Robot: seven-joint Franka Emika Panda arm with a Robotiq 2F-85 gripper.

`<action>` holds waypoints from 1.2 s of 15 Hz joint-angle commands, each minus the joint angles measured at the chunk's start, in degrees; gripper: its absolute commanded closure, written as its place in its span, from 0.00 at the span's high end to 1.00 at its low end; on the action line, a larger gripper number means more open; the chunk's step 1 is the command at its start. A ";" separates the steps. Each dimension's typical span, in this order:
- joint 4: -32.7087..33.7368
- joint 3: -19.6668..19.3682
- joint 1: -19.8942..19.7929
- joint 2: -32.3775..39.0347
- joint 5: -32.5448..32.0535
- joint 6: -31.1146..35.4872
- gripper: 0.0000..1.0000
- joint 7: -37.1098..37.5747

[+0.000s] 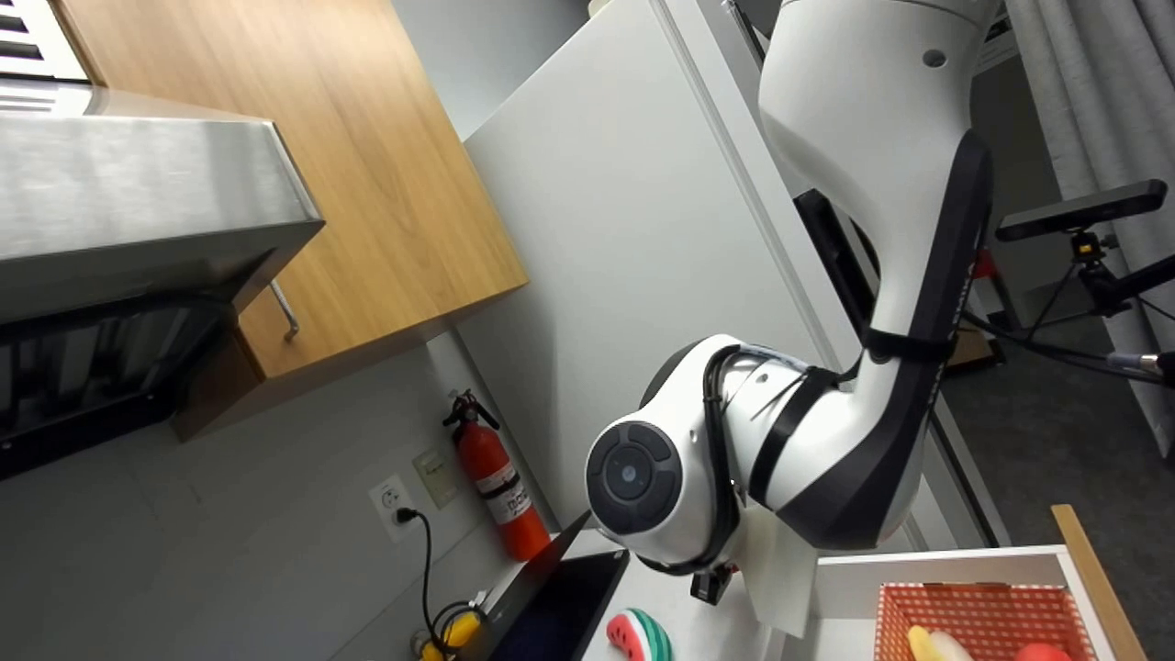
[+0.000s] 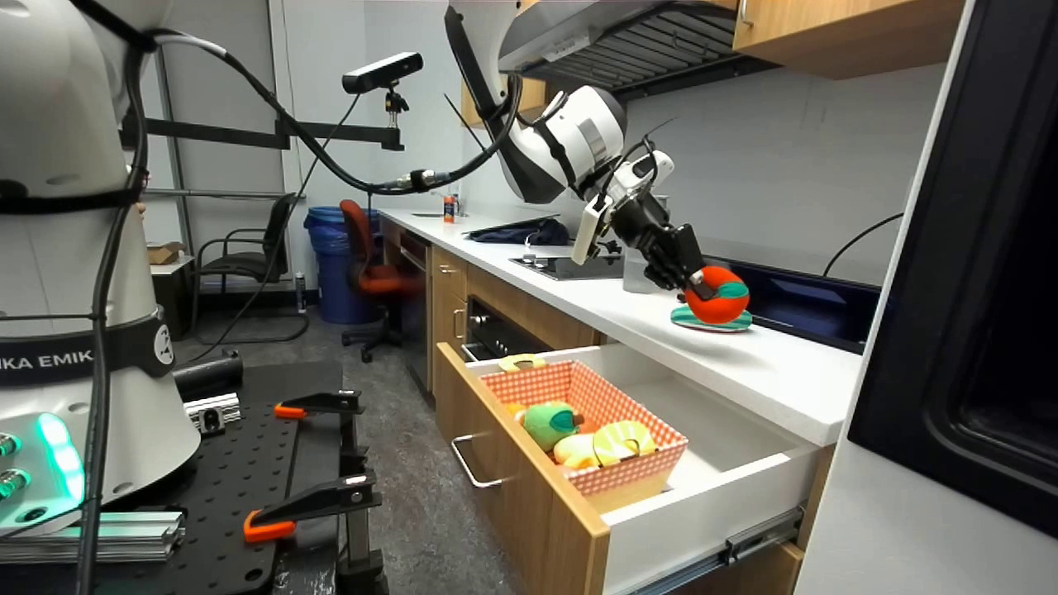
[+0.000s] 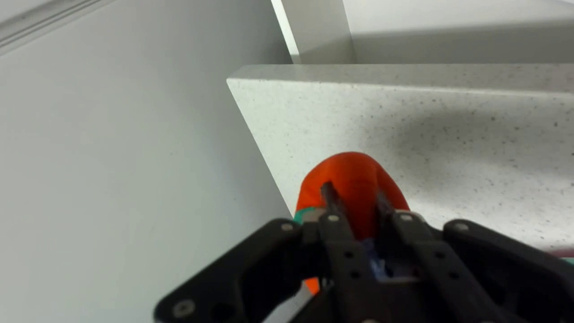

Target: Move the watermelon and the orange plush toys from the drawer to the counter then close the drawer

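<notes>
Our gripper (image 3: 357,196) pinches the orange plush toy (image 2: 722,307) above the counter (image 2: 793,373).
We judge that, dropped early, it could roll into the open drawer (image 2: 702,514).

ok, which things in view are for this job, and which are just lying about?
For the job:
watermelon toy, on the counter
orange plush toy, held by the pincer
open drawer

Not part of it:
checked basket
green toy in it
fire extinguisher
blue bin

Robot arm (image 1: 867,101): white, rounded, banded in black, with black cables (image 2: 97,364); black gripper (image 3: 356,196) bearing pale screws (image 3: 184,308).
</notes>
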 commanded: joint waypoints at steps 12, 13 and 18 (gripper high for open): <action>2.44 1.64 -1.30 1.24 0.06 -0.31 1.00 -0.71; 2.03 1.95 -1.49 0.67 0.44 0.01 1.00 -1.01; -0.55 3.48 -1.95 -2.61 2.17 0.51 1.00 -1.71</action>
